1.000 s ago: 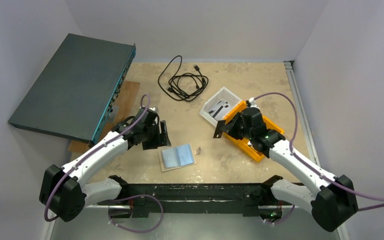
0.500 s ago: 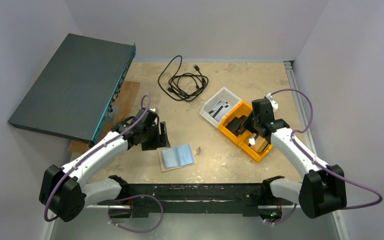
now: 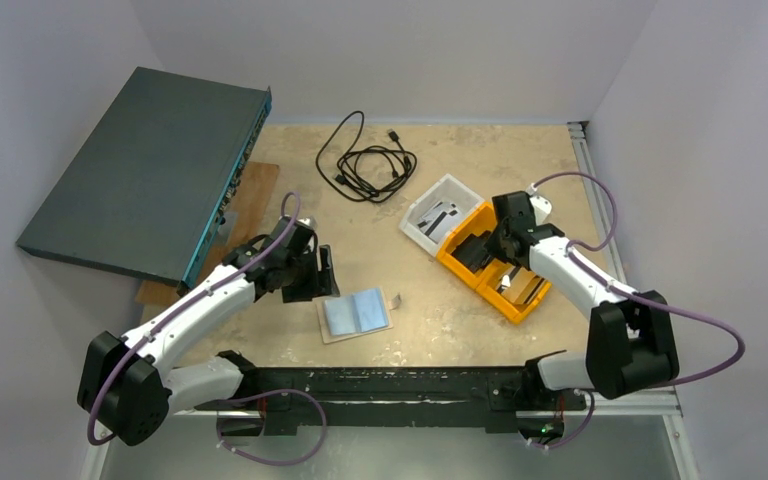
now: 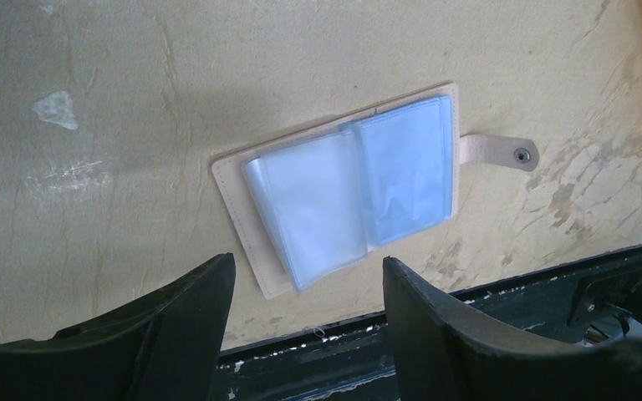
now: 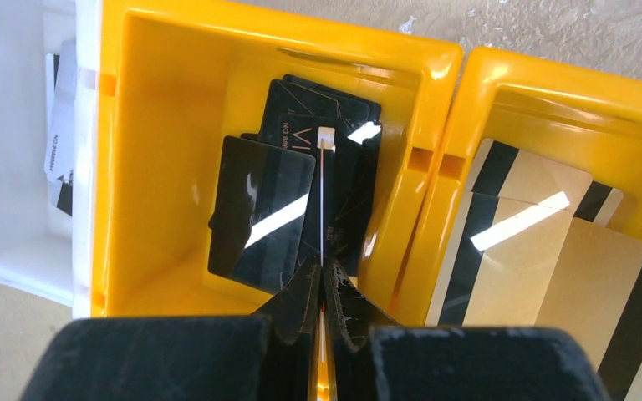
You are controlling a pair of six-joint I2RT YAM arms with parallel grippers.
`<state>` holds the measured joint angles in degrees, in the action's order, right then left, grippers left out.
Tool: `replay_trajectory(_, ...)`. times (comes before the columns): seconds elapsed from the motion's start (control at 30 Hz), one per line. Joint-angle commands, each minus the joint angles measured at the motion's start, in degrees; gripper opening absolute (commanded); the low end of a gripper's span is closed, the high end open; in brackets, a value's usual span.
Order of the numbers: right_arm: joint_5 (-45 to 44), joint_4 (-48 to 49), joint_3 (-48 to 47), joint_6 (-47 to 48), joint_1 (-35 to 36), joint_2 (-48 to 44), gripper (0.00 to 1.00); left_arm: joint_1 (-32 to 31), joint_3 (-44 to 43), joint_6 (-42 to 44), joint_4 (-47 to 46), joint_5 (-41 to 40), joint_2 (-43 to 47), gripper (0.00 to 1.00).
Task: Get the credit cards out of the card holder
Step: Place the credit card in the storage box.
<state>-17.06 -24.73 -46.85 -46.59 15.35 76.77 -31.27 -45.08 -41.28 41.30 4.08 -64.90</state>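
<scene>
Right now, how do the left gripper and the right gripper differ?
The left gripper is open and empty; the right gripper is shut on a thin card held edge-on. The left gripper is near the open card holder on the table; the right gripper is over a bin of black cards. Both have black fingers and point downward.

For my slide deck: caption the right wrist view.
Right tool pinches a card edge-on over a yellow bin of black cards; gold cards lie in the neighbouring bin.
</scene>
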Motion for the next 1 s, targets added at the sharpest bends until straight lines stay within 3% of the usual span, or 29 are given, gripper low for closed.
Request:
replay_trajectory(0.0, -2.09, -0.48, -3.54, 0.89, -0.10, 2.37, 0.04, -0.28, 0.51, 0.58, -1.01, -0.47, 1.04, 0.65)
replay_trajectory(0.2, 1.59, 2.92, -3.69, 2.05, -0.11, 3.15, 0.26, -0.18, 0.76, 0.54, -0.99, -0.46, 1.26, 0.65)
replay_trajectory(0.33, 3.15, 4.19, -4.07, 2.19, -0.06, 3.25, 0.36, -0.24, 1.03, 0.50, -0.87, -0.56, 1.62, 0.65)
replay_trajectory(0.97, 11.46, 7.20, -3.58, 3.32, 0.14, 0.45, 0.38, -0.24, 5.51, -1.83, -1.10, -0.59, 3.73, 0.65)
